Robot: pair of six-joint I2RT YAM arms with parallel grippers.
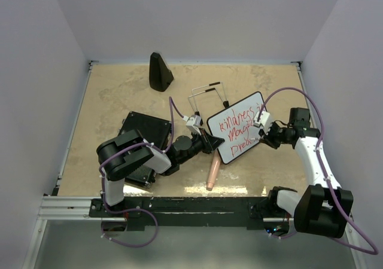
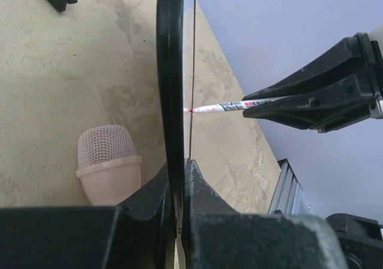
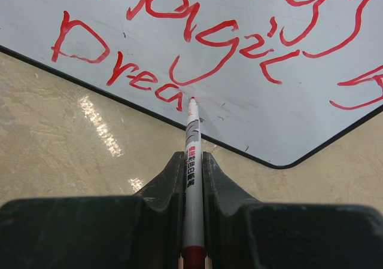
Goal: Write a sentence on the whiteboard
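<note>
Clamping the whiteboard (image 1: 237,129) by its black frame, the left gripper (image 1: 210,142) is fully closed on the edge; the right gripper (image 3: 191,156) pinches a red marker (image 3: 192,134) whose tip touches the board just ahead, beside red writing.

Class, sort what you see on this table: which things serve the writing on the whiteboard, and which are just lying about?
In use: whiteboard, held at its edge by the left jaws; marker, in the right jaws, tip on the board.
Lying about: pink microphone; black case; black wedge.
</note>
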